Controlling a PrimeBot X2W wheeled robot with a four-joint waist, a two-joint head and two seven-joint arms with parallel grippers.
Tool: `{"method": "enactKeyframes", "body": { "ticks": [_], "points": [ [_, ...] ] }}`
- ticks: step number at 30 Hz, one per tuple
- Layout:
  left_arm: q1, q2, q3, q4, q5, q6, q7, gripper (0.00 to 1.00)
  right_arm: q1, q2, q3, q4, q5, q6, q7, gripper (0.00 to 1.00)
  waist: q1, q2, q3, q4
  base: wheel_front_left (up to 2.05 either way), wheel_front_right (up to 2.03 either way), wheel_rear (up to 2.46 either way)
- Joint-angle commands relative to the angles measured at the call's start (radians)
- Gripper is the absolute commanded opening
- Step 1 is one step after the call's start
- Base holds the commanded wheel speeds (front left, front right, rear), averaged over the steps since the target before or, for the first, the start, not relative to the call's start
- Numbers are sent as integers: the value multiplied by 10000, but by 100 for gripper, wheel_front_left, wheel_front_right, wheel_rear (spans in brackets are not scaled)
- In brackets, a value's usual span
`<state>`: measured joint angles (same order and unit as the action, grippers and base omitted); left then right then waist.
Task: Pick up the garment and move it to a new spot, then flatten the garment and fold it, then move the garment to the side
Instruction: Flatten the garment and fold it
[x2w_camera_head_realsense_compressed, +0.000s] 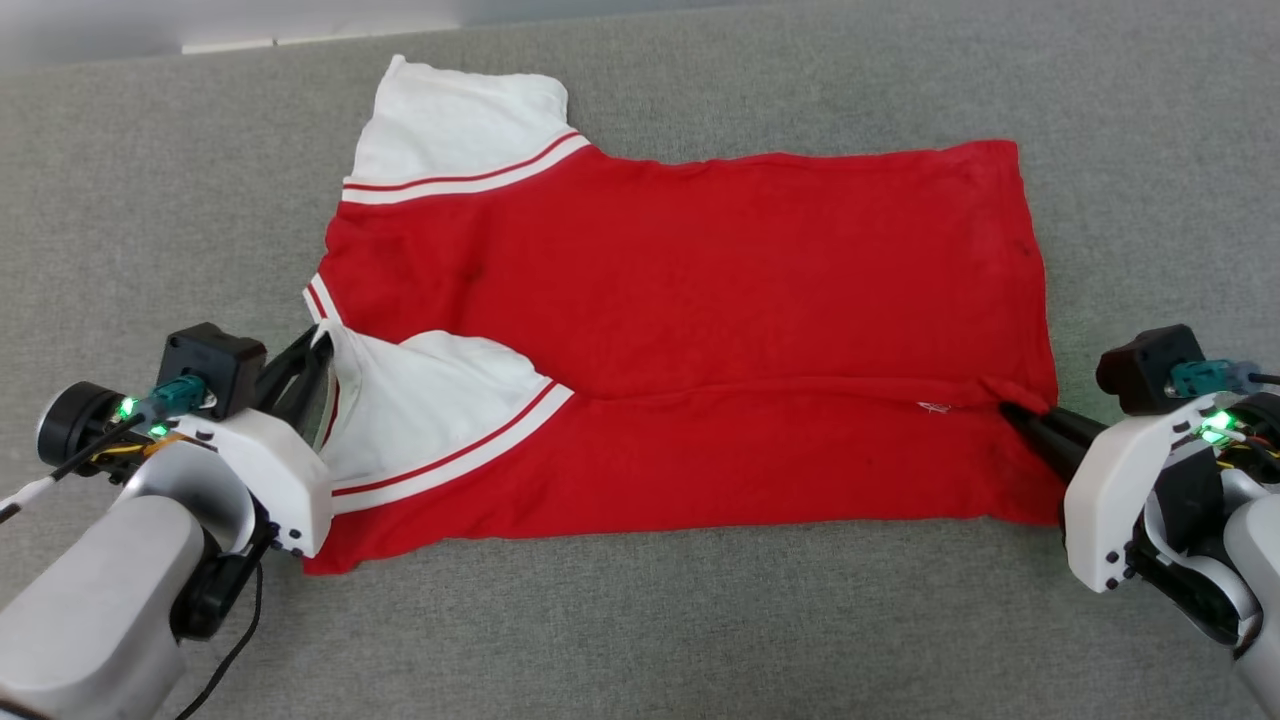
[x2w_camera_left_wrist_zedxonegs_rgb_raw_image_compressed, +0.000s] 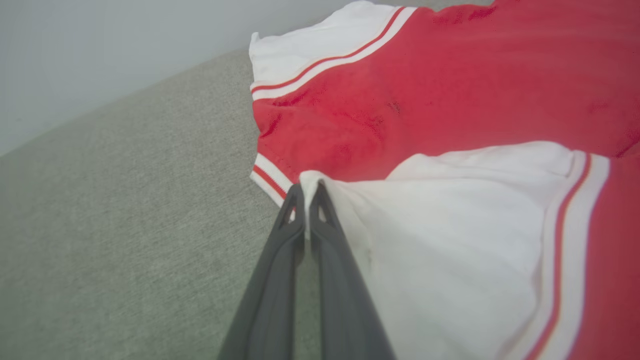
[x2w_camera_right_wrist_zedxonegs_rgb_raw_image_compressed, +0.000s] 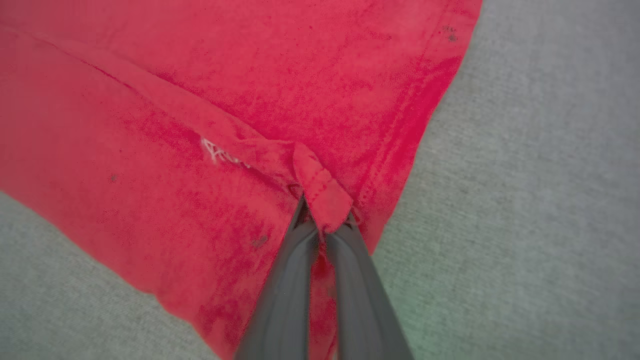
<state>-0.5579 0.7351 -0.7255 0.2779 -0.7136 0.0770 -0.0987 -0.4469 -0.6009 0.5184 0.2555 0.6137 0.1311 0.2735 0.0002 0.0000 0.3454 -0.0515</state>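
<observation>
The garment (x2w_camera_head_realsense_compressed: 700, 300), a red shirt with white striped sleeves, lies spread on the grey surface with its near long edge folded over toward the middle. My left gripper (x2w_camera_head_realsense_compressed: 322, 345) is shut on the tip of the near white sleeve (x2w_camera_left_wrist_zedxonegs_rgb_raw_image_compressed: 450, 240), pinched between the dark fingertips (x2w_camera_left_wrist_zedxonegs_rgb_raw_image_compressed: 320, 200). At the other end my right gripper (x2w_camera_head_realsense_compressed: 1012, 408) is shut on the folded-over hem corner (x2w_camera_right_wrist_zedxonegs_rgb_raw_image_compressed: 322, 192) of the red cloth. The far white sleeve (x2w_camera_head_realsense_compressed: 460, 125) lies flat at the back left.
Grey fabric surface (x2w_camera_head_realsense_compressed: 640, 620) runs all around the shirt, with open room in front and on both sides. A pale wall edge (x2w_camera_head_realsense_compressed: 230, 45) shows at the back left.
</observation>
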Motion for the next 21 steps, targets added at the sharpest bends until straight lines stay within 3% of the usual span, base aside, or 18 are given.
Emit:
{"method": "enactKeyframes", "body": {
  "ticks": [1,9,10,11,12,16,21],
  "points": [
    [-154,-145,-49,216,83,-93,-4,0,-176,47,94,147,20,-8,26,0,-2,0,153,-20,0,0,0],
    [-406,-778,-378,1986,-128,-746,-24,0,-499,176,846,899,380,-6,170,0,-2,0,-5,-20,0,0,0],
    [-415,-823,-407,2110,-127,-789,-19,14,-530,160,889,885,386,-6,132,30,-2,0,-80,-24,0,0,0],
    [-472,-828,-393,2218,-106,-784,-82,45,-560,137,929,850,379,-6,41,79,-2,0,-165,-21,0,0,0],
    [-517,-851,-382,2299,-105,-785,-120,100,-592,119,917,825,394,-6,-28,100,-2,0,-257,-15,0,0,0],
    [-655,-802,-354,2393,-216,-902,-39,100,-608,7,861,607,340,-6,-325,100,-2,0,-668,26,0,0,0],
    [-871,-340,-404,2025,-235,-967,662,100,-348,-35,610,352,249,-6,-556,100,-2,0,-1079,79,0,0,0]
  ]
}}
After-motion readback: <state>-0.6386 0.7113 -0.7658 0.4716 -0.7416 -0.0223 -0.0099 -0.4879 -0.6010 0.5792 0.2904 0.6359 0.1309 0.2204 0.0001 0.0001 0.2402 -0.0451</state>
